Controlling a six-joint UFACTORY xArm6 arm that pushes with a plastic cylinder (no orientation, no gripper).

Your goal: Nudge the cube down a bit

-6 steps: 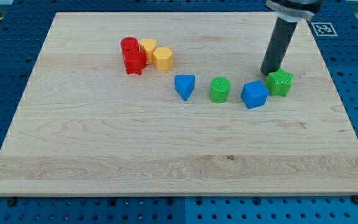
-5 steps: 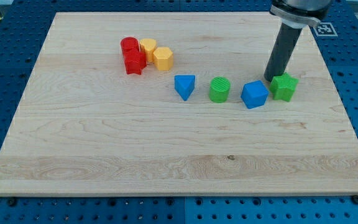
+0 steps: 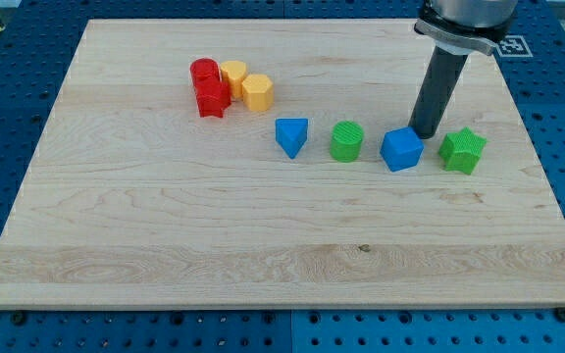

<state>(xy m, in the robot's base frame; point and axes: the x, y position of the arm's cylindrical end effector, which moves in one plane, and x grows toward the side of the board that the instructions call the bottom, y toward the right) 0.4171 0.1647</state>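
Observation:
A blue cube point(image 3: 401, 149) sits on the wooden board point(image 3: 263, 245) right of centre. My tip point(image 3: 423, 132) stands just above and to the right of the cube, touching or almost touching its upper right corner. A green star-shaped block point(image 3: 462, 150) lies to the right of the cube, apart from it and from my tip.
A green cylinder point(image 3: 346, 141) and a blue triangular block point(image 3: 291, 135) lie left of the cube in a row. Further up left are a red cylinder point(image 3: 203, 72), a red star-shaped block point(image 3: 212, 98), a yellow heart-shaped block and a yellow hexagonal block point(image 3: 257, 92), packed together.
The green star-shaped block has slid right and slightly down, away from the cube. My tip has shifted left towards the cube's upper right corner. The cube has not visibly moved.

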